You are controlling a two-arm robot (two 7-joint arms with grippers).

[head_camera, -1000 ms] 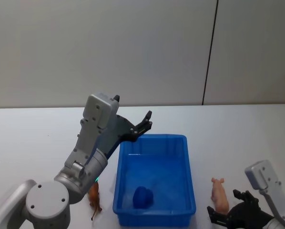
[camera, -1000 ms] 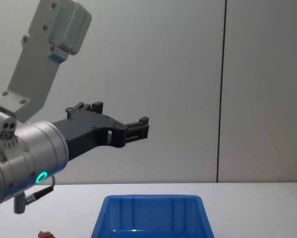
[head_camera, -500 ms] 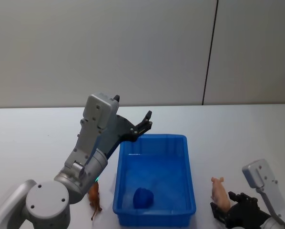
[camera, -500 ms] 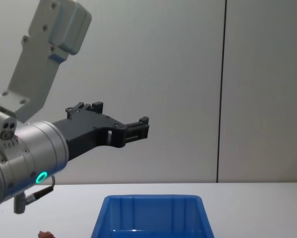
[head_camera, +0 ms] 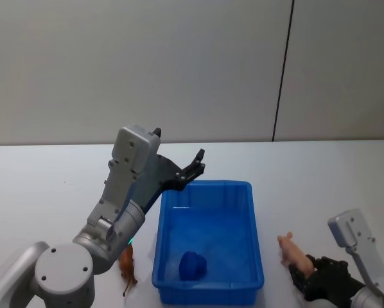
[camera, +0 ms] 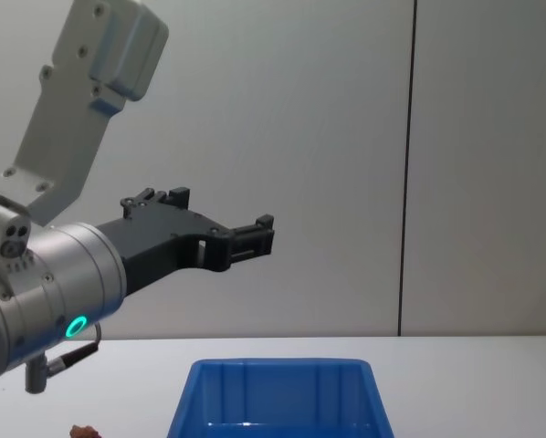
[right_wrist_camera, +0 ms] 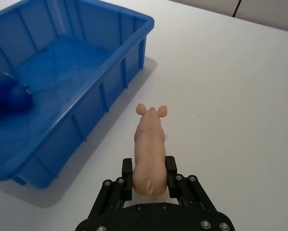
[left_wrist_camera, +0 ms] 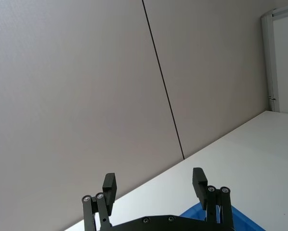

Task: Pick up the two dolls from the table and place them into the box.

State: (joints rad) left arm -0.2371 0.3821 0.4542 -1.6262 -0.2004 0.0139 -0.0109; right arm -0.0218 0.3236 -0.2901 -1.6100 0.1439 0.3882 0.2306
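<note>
Right gripper (right_wrist_camera: 149, 166) clamps the pink pig doll (right_wrist_camera: 150, 137) at its rump — probably light, rigid, slick; left gripper (left_wrist_camera: 153, 179), jaws wide, hangs near the blue bin (right_wrist_camera: 112, 79).

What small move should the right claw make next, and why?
Probably lift the pig straight up: the right claw has its fingers pressed on both sides of its rear, and the bin wall rises beside it.

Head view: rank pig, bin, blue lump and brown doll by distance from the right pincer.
1. pig, gripped in the right pincer.
2. bin, just to its left.
3. blue lump, inside the bin.
4. brown doll, past the bin's left side.
</note>
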